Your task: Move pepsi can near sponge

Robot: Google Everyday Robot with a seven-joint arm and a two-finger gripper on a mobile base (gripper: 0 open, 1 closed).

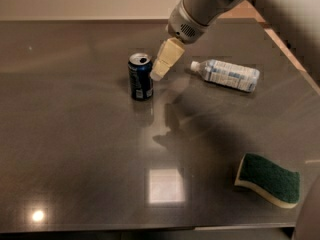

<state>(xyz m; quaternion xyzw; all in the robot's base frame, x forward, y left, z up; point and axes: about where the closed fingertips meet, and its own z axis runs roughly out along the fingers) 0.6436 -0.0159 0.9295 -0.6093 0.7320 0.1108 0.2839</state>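
Observation:
The pepsi can point(140, 77), dark blue with a silver top, stands upright left of the middle of the dark table point(75, 149). The sponge point(268, 179), green on top with a pale yellow layer below, lies flat at the front right. My gripper point(161, 68) hangs from the arm that comes in from the upper right. Its cream-coloured tip sits just right of the can's top, very close to it. Nothing is held in it.
A clear plastic water bottle point(226, 74) with a white label lies on its side right of the can and the gripper. The table's right edge point(300, 79) runs diagonally at the far right. Light reflections lie on the front of the table.

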